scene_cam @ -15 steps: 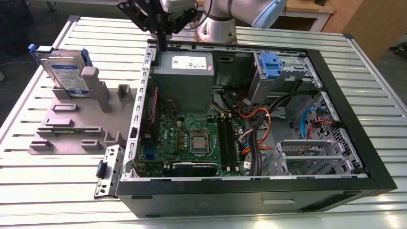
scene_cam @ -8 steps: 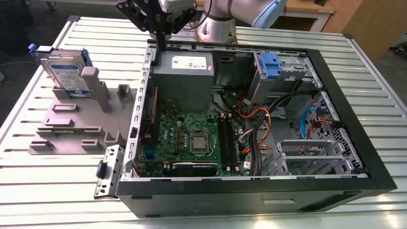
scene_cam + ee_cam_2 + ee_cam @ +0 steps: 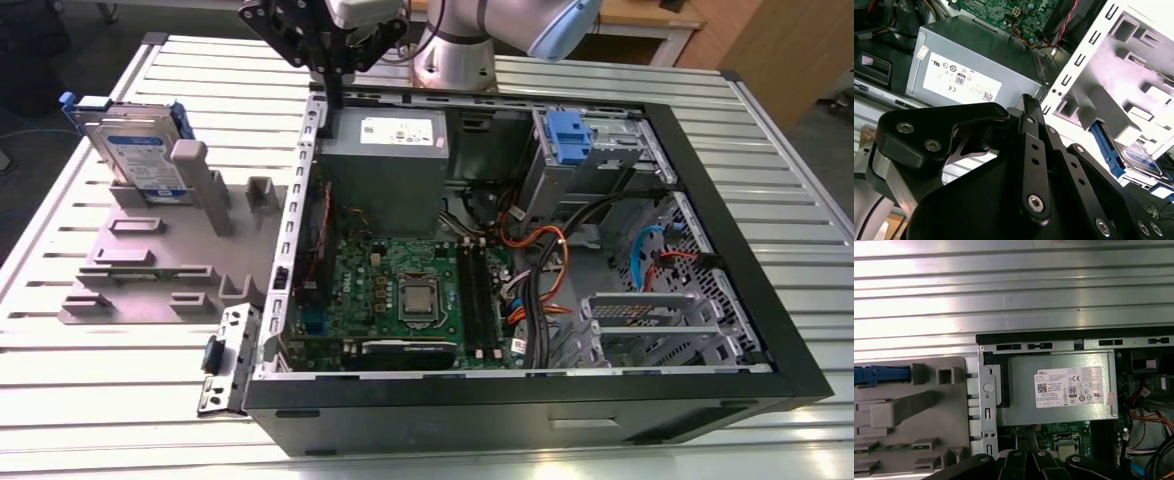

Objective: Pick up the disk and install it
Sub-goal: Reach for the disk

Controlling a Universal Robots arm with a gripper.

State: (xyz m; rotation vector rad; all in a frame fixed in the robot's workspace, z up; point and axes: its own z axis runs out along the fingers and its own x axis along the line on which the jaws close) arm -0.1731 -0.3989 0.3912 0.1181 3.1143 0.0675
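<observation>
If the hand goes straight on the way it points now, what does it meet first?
Probably the grey power supply box, close to the case's side wall; the hand hangs above that corner. Depth is unclear, so it may be the wall's rim instead.

A shiny metal table in a workroom.
The big table (image 3: 787, 160) is silver, with long ridges running across its top, and bright light gleams off them. Around it the floor (image 3: 54, 90) is dark grey. Behind the table stands a light wooden desk (image 3: 641, 15) with white legs, and beside that a brown wooden panel (image 3: 771, 50).
</observation>
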